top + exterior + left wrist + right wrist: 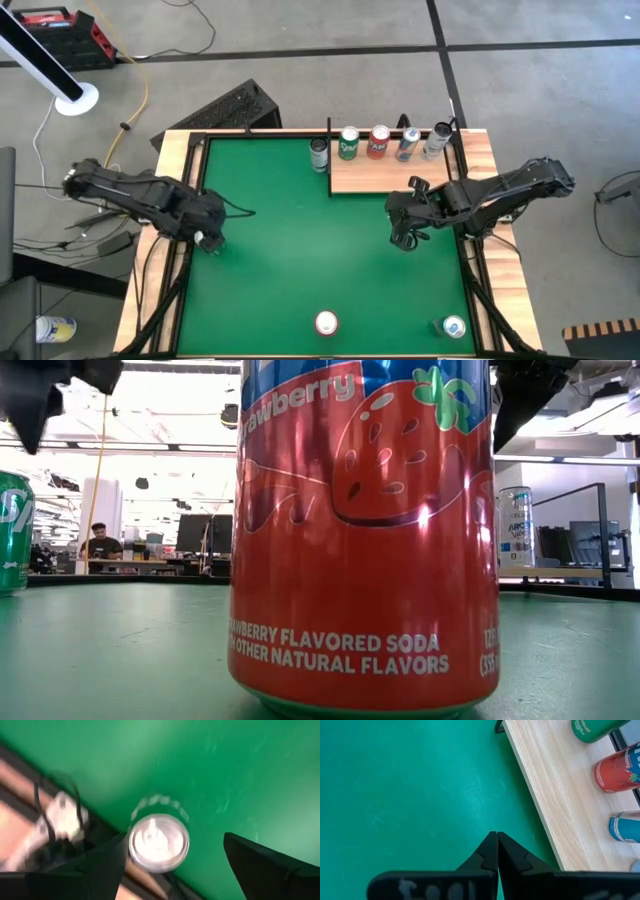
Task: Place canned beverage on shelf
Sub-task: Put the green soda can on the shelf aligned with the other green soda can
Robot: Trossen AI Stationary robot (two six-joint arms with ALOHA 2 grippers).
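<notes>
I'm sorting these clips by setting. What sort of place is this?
Probably a robotics lab or open office workspace. The green table stands on a bare concrete floor with loose cables. Behind it, the low view shows a person seated at a desk among monitors under bright ceiling lights.

Black keyboard-like object (232,107) on floor, well beyond left gripper (208,240). White round stand base (76,100) farther off. Person (100,542) seated in background room.

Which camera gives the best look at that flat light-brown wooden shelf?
The high view: it shows the whole flat light-brown wooden shelf at the table's far edge, with four cans standing along it. The right wrist view shows only part of the shelf. The low and left wrist views don't clearly show it.
</notes>
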